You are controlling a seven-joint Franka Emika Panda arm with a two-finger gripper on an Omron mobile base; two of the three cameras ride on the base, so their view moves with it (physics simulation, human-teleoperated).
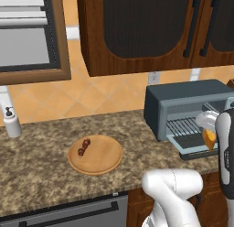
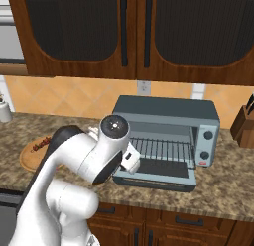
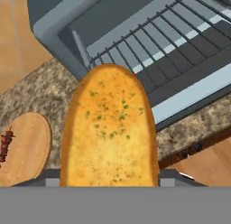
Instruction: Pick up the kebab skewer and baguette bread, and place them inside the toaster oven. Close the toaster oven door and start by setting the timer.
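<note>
While the end effector (image 1: 211,130) grasps the baguette bread (image 3: 109,128), its long axis points at the toaster oven's (image 2: 166,133) open mouth, wire rack (image 3: 149,47) just ahead.

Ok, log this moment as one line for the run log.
end effector: shut on baguette bread | position: at open toaster oven mouth, in front of rack | kebab skewer: on wooden plate | door: down

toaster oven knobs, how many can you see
2, both on the panel at the right of the toaster oven: an upper knob and a lower knob right below it. None seem hidden.
</note>
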